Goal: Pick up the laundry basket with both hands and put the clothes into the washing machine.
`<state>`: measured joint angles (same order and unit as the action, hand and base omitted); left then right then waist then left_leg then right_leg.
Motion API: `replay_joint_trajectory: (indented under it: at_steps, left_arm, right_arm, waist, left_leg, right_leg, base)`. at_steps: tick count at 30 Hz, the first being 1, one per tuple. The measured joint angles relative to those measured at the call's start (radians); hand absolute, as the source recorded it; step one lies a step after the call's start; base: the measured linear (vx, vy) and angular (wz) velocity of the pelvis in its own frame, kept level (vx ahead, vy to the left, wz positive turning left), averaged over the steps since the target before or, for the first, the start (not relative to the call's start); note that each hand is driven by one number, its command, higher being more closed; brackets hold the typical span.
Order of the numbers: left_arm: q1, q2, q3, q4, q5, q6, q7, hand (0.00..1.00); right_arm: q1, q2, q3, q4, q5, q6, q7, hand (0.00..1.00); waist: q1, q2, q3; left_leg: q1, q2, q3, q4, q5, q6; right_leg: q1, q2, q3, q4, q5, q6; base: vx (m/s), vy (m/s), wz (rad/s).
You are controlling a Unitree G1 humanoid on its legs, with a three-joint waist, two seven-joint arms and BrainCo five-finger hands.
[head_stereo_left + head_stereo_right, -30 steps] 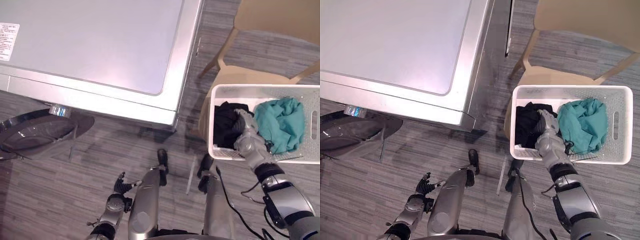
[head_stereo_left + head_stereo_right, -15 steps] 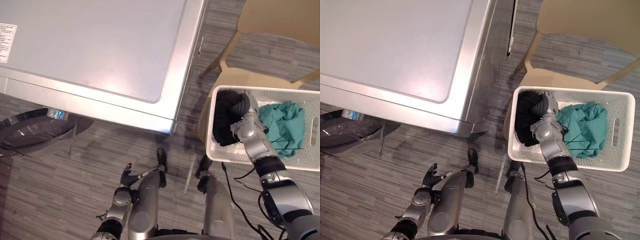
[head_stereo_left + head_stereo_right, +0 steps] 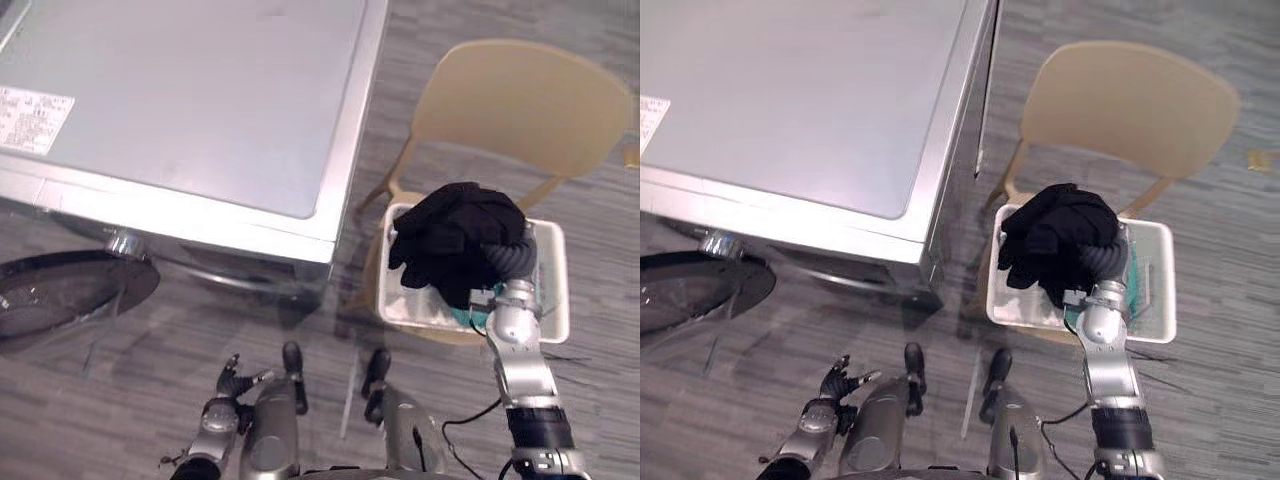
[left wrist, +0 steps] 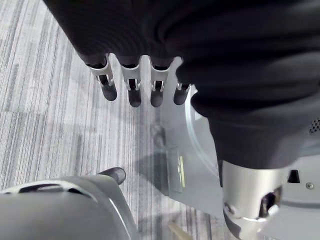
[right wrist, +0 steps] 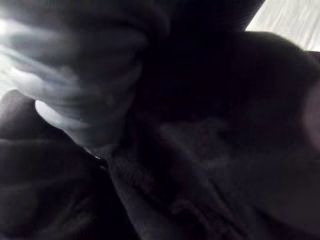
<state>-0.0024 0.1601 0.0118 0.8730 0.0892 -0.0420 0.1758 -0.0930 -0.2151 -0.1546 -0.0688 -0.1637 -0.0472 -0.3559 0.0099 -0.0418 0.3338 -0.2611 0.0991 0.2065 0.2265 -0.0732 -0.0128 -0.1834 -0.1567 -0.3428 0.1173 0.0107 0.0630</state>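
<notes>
1. Right hand [image 3: 510, 258] is up above the basket, fingers curled into a black garment [image 3: 458, 238] that bunches over it, clear of the rim.
2. Count: one white basket [image 3: 556, 285] on one beige chair [image 3: 520, 110]. Two garments: the black one aloft, and a teal one [image 3: 465, 315] in the basket beneath.
3. Right forearm near level. Left hand [image 3: 218, 408] hangs low over the floor, fingers straight and loose.
4. One washing machine [image 3: 190, 100] left of the chair, round door [image 3: 70, 295] open.

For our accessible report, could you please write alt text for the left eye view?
A black garment is bunched on the robot's right hand over a white laundry basket on a beige chair, beside a washing machine whose door is open.
</notes>
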Motion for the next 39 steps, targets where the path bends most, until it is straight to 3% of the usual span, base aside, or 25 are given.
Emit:
replay_joint_trajectory:
  at_steps: [4, 8, 14, 16, 19, 23, 25, 28, 31, 39]
  left_arm:
    - [0.058, -0.013, 0.052, 0.02, 0.003, 0.015, -0.001, 0.0]
    - [0.102, -0.021, 0.128, 0.022, -0.006, 0.017, 0.0, 0.0]
    - [0.202, -0.036, 0.31, -0.047, -0.044, 0.016, 0.007, 0.0]
    - [0.239, -0.07, 0.42, -0.16, -0.072, 0.015, 0.031, 0.0]
    - [0.297, -0.12, 0.494, -0.394, -0.101, 0.011, 0.067, 0.0]
    - [0.316, -0.193, 0.536, -0.815, -0.14, -0.048, 0.116, 0.0]
    - [0.318, -0.218, 0.534, -0.945, -0.14, -0.063, 0.124, 0.0]
    - [0.329, -0.225, 0.477, -1.152, -0.122, -0.098, 0.136, 0.0]
    - [0.325, -0.203, 0.326, -1.302, -0.116, -0.139, 0.129, 0.0]
    - [0.16, -0.071, -0.177, -1.318, -0.119, -0.177, 0.004, 0.0]
  right_arm:
    - [0.062, 0.034, -0.046, -0.086, 0.09, -0.029, 0.035, 1.0]
    - [0.06, 0.048, -0.068, -0.132, 0.146, -0.062, 0.058, 1.0]
    - [0.056, 0.048, -0.088, -0.184, 0.215, -0.099, 0.094, 1.0]
    - [0.053, 0.048, -0.101, -0.209, 0.234, -0.104, 0.106, 1.0]
    - [0.052, 0.048, -0.113, -0.213, 0.245, -0.106, 0.113, 1.0]
    - [0.05, 0.048, -0.122, -0.222, 0.254, -0.121, 0.117, 1.0]
    - [0.05, 0.048, -0.121, -0.234, 0.255, -0.123, 0.119, 1.0]
    - [0.026, 0.048, -0.103, -0.239, 0.281, -0.132, 0.128, 1.0]
    - [-0.024, 0.048, -0.036, -0.239, 0.309, -0.133, 0.154, 1.0]
    - [-0.197, 0.048, 0.209, -0.218, 0.374, -0.139, 0.233, 1.0]
  waist:
    - [-0.005, -0.004, -0.076]
    - [0.003, -0.004, -0.114]
    - [0.006, 0.001, -0.179]
    - [0.012, 0.009, -0.197]
    - [0.024, 0.018, -0.222]
    - [0.037, 0.027, -0.248]
    - [0.038, 0.035, -0.254]
    - [0.037, 0.044, -0.266]
    - [0.036, 0.046, -0.268]
    - [0.03, 0.045, -0.268]
  left_leg:
    - [0.085, -0.015, 0.013, -0.045, 0.0, 0.002]
    - [0.14, -0.016, 0.008, -0.068, -0.005, -0.005]
    - [0.206, -0.02, -0.014, -0.101, -0.01, -0.012]
    - [0.226, -0.029, -0.018, -0.112, -0.01, -0.012]
    - [0.254, -0.031, -0.023, -0.123, -0.01, -0.012]
    - [0.266, -0.048, -0.05, -0.14, -0.009, -0.012]
    - [0.276, -0.051, -0.056, -0.145, -0.008, -0.012]
    - [0.277, -0.051, -0.066, -0.142, -0.007, -0.013]
    - [0.279, -0.049, -0.068, -0.143, -0.002, -0.015]
    - [0.345, -0.049, -0.033, -0.193, 0.015, -0.01]
  right_leg:
    - [0.08, 0.002, 0.008, -0.059, 0.012, 0.01]
    - [0.14, 0.01, 0.007, -0.089, 0.012, 0.011]
    - [0.217, 0.019, -0.009, -0.12, 0.011, 0.012]
    - [0.232, 0.016, -0.011, -0.121, 0.011, 0.012]
    - [0.259, 0.013, -0.013, -0.121, 0.011, 0.012]
    - [0.282, -0.002, -0.025, -0.119, -0.014, 0.023]
    - [0.293, -0.005, -0.033, -0.117, -0.017, 0.022]
    - [0.301, -0.003, -0.042, -0.118, -0.017, 0.022]
    - [0.301, -0.001, -0.042, -0.117, -0.017, 0.022]
    - [0.317, -0.001, -0.004, -0.104, -0.016, 0.022]
  base:
    - [0.14, 0.02, -0.08]
    - [0.11, -0.01, 0.05]
    - [0.06, -0.007, 0.09]
    - [0.01, 0.028, 0.05]
    - [0.0, 0.022, 0.05]
    - [-0.04, 0.013, 0.21]
    - [-0.02, 0.014, 0.16]
    - [0.0, 0.002, 0.09]
    - [0.0, -0.003, 0.01]
    - [0.0, 0.012, -0.12]
